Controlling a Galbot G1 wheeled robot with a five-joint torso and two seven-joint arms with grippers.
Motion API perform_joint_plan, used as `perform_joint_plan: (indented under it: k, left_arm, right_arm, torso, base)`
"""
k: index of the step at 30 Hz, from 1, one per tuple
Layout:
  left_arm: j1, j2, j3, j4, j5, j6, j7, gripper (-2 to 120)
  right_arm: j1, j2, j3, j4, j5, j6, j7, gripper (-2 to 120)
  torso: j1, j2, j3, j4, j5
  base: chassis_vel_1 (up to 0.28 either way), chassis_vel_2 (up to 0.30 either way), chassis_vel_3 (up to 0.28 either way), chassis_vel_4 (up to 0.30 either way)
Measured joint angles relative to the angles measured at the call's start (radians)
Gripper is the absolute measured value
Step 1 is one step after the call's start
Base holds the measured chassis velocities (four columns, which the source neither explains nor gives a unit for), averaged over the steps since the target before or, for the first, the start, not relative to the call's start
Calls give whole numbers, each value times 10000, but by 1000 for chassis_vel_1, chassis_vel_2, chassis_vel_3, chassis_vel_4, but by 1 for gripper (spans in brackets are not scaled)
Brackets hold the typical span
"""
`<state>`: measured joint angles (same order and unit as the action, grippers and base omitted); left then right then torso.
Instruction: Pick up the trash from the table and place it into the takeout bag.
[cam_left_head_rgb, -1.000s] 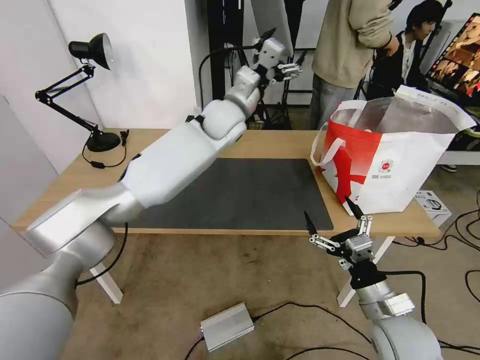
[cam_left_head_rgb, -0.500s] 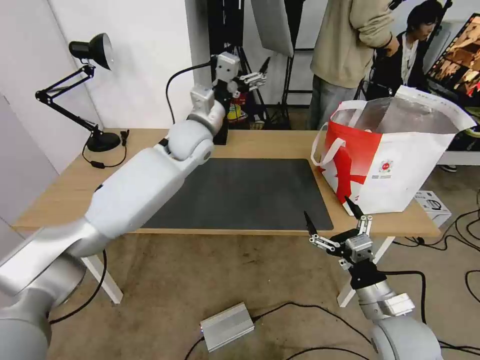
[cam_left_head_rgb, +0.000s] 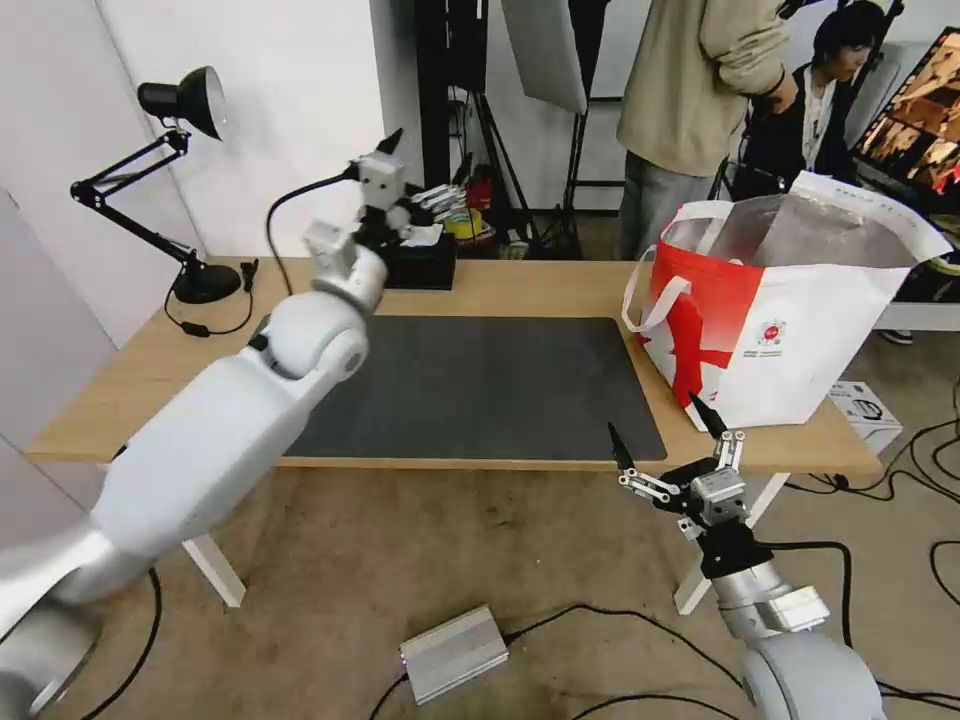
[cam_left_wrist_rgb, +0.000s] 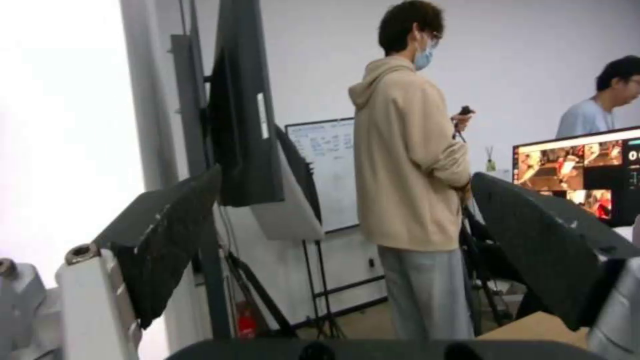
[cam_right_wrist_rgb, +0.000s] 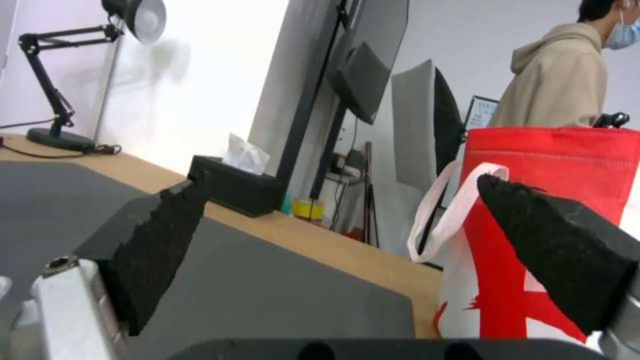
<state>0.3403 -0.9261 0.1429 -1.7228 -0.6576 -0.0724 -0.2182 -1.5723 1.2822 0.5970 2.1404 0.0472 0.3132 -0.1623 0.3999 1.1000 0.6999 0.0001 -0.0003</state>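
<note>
Two end effectors stand with jaws spread, holding nothing: the left end effector raised above the black tissue box at the bench's far edge, the right end effector low before its near edge. At the bench's right end stands the boxy red-and-white takeout bag, its foil lining showing from the head view, which cannot see down to the bag's floor. Rough black pads show close in the right wrist view.

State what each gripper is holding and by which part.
Nothing is held. The left gripper is open in the air above the table's far edge; the right gripper is open in front of its near edge.
</note>
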Motion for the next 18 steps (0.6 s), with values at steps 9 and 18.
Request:
perform_joint_plan:
  k: [9, 18]
  left_arm:
    - [1422, 346, -1336, -950, 315, 105, 4, 100]
    - [3713, 842, -2879, -2285, 642, 55, 257, 100]
  right_arm:
    - [-1, 0, 0, 0, 0, 0, 0, 100]
    - [0, 0, 0, 0, 0, 0, 0, 100]
  torso:
    - [0, 0, 0, -1, 1]
    - [-1, 1, 0, -1, 2]
  base:
    - [0, 0, 0, 0]
    - [0, 0, 0, 0]
